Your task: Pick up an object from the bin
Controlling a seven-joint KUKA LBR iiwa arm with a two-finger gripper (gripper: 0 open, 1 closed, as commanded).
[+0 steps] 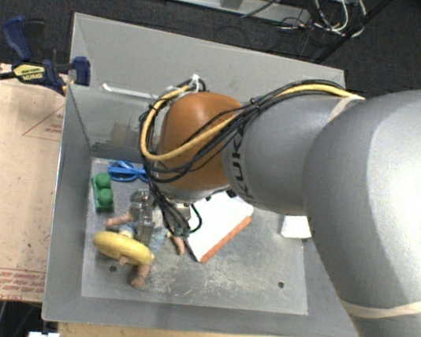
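Observation:
My gripper point(141, 224) reaches down under the orange cover into the left half of the bin. Its tips stand just above a yellow banana-shaped toy point(123, 248), which lies near the front left. Pale pinkish limb-like pieces point(139, 272) stick out around the banana, as of a small doll lying under it. A green block point(102, 193) sits to the left of the gripper. A blue flat piece point(123, 171) lies behind the green block. A white pad with an orange edge point(220, 229) rests to the right of the gripper.
A small white block point(295, 227) lies further right on the bin floor. The big grey arm covers the right and back of the bin.

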